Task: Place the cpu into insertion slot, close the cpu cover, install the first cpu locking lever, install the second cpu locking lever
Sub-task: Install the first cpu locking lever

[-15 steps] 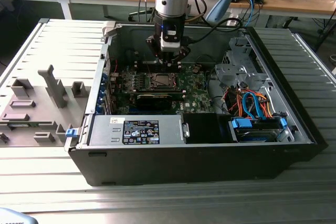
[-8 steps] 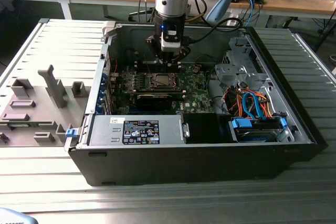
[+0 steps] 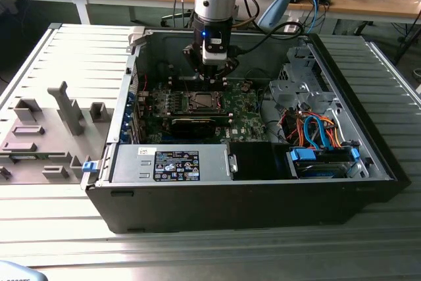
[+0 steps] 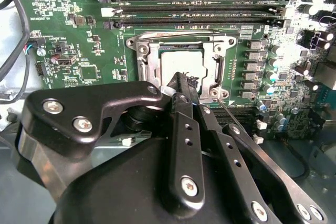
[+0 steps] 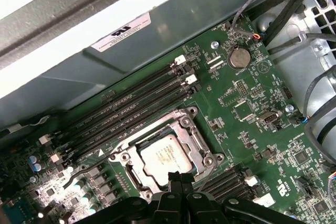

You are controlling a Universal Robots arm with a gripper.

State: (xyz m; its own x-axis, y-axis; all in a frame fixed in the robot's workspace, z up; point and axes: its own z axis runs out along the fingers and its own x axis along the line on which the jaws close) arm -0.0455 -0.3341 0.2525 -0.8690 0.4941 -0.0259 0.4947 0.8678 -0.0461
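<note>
Matt silver-grey metal cpu [image 5: 167,157]

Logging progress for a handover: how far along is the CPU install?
Done: the cpu lies in the insertion slot, and the cpu cover looks closed flat around it. In hand: the gripper sits at the socket's edge. Left: whether either lever is latched is unclear.

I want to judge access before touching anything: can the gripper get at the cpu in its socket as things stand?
Probably yes. The gripper hangs right at the edge of the cpu, whose silver top shows bare through the cpu cover frame, with no cable crossing it.
</note>
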